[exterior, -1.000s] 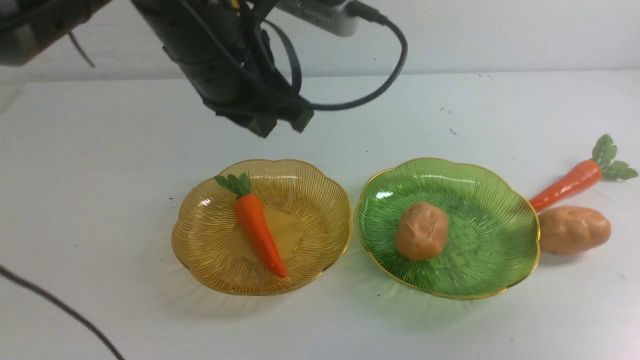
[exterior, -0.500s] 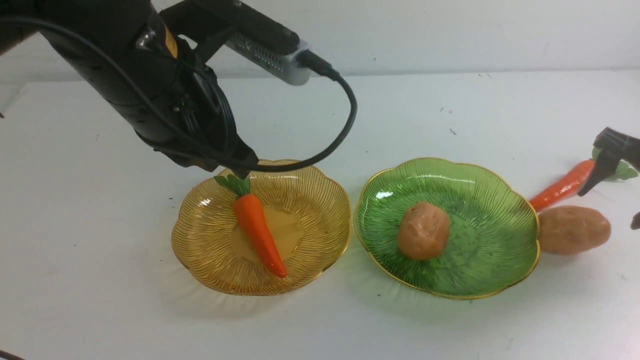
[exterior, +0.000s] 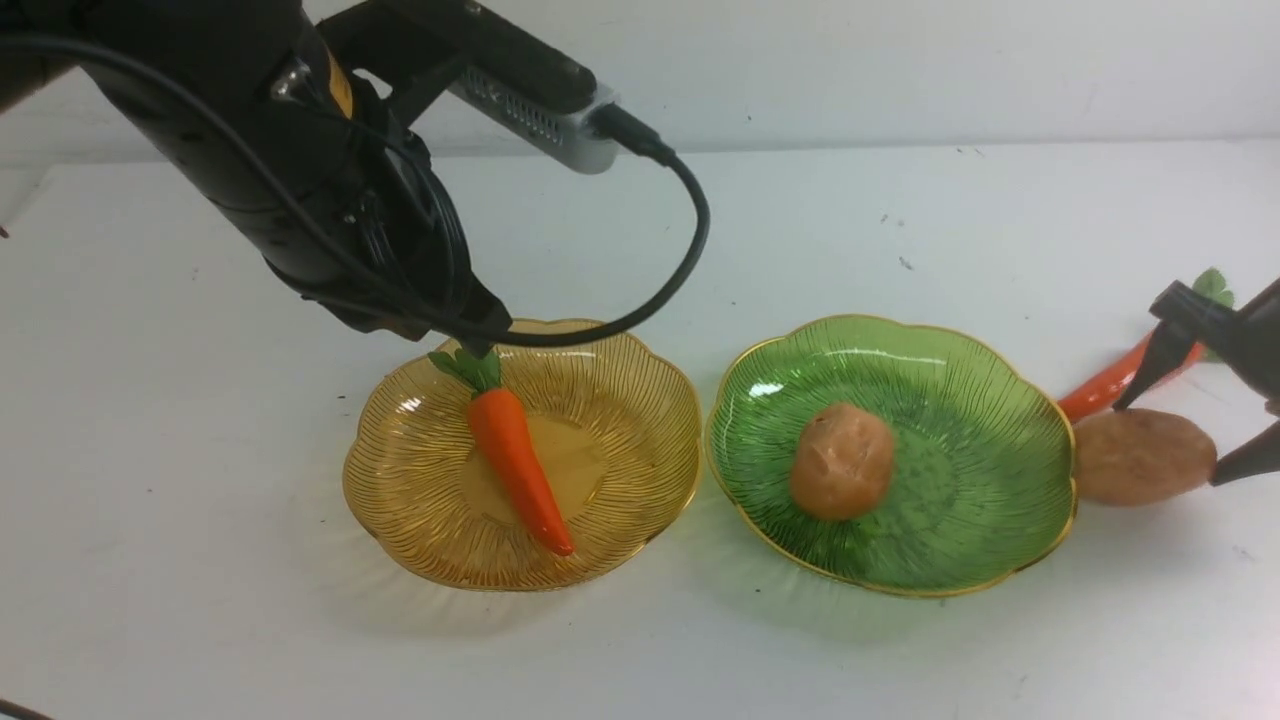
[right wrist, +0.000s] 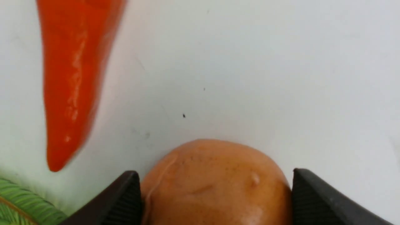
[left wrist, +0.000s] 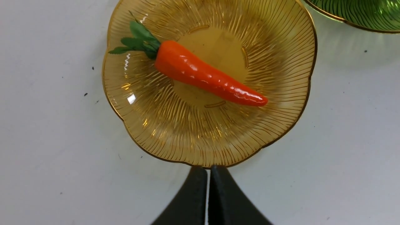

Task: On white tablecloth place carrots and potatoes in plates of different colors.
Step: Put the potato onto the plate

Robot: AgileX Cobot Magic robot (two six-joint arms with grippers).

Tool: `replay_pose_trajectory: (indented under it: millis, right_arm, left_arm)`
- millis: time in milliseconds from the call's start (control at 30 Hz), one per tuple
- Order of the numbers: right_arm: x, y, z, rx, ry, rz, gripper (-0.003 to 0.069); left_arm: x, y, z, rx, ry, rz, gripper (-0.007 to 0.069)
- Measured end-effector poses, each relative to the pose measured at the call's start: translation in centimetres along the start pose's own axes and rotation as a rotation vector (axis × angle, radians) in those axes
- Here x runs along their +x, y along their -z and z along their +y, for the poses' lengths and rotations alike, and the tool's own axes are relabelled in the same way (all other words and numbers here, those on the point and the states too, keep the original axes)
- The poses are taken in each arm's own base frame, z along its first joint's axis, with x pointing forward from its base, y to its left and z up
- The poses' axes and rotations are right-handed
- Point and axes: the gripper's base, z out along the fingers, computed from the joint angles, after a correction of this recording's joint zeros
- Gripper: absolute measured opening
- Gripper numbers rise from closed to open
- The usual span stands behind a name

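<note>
On the white tablecloth [exterior: 900, 220], the amber plate [exterior: 400, 410] holds one carrot [exterior: 515, 470]. Beside it, the green plate [exterior: 960, 400] holds one potato [exterior: 842, 460]. A second potato [exterior: 1135, 457] lies on the cloth at the green plate's right rim. My right gripper [exterior: 1168, 443] is shut on it, and in the right wrist view both fingers [right wrist: 131, 193] press its sides. The second carrot [exterior: 1100, 385] lies just behind that potato, partly hidden by a finger. My left gripper [exterior: 480, 345] hangs shut and empty high above the table by the amber plate.
The left arm's black cable [exterior: 690, 230] loops above the gap behind the two plates. The green plate's rim [right wrist: 18, 209] is close beside the right gripper's finger. Small dark specks [exterior: 905, 263] dot the cloth.
The right gripper came in from the right edge and closed on the loose potato, nudging it slightly left. The left arm moved high above the table by the amber plate, then held still.
</note>
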Motion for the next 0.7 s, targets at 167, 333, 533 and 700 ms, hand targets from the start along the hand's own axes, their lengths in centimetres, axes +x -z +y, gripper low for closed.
replay_pose_trajectory:
  millis: [167, 333, 533, 700]
  right_arm:
    - [-0.5, 4.1, 0.8, -0.018, 0.062, -0.105, 0.0558]
    - [1.1, 9.5, 3.4, -0.105, 0.197, -0.213, 0.0556]
    - [5.1, 9.8, 8.9, -0.162, 0.424, -0.206, 0.0555]
    - [7.2, 6.9, 11.9, -0.116, 0.576, -0.148, 0.0555]
  left_arm:
    - [0.0, 0.0, 0.0, 0.000, 0.000, 0.000, -0.0003]
    - [0.0, 0.0, 0.0, 0.001, 0.000, 0.000, -0.0003]
    - [0.0, 0.0, 0.0, 0.003, 0.001, 0.000, -0.0003]
    - [0.0, 0.0, 0.0, 0.003, 0.001, 0.000, -0.0003]
